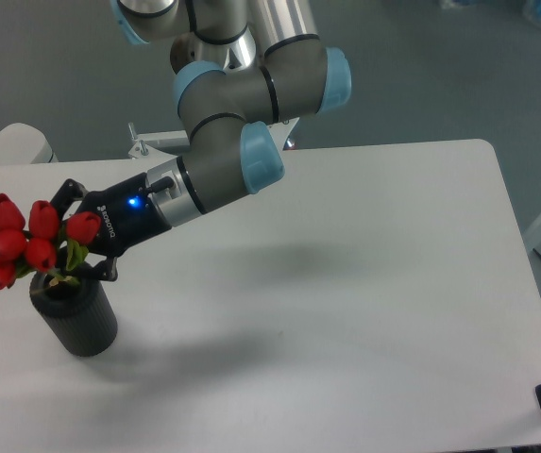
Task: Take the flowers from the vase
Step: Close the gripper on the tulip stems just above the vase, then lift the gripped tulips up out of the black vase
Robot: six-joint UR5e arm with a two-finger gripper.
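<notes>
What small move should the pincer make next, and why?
Probably lift straight up. The pincer already sits around the flowers just above the vase, whose stems are in its hole; whether it already grips them cannot be told, and the lift depends on that.

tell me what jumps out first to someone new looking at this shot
The red tulips at the far left edge grab the eye first, leaning out of a black ribbed vase on the white table. Next is the grey arm with blue joint caps reaching down from the top, its black tool right at the bunch just above the vase mouth. Whether the tool has closed on the stems cannot be told.
</notes>
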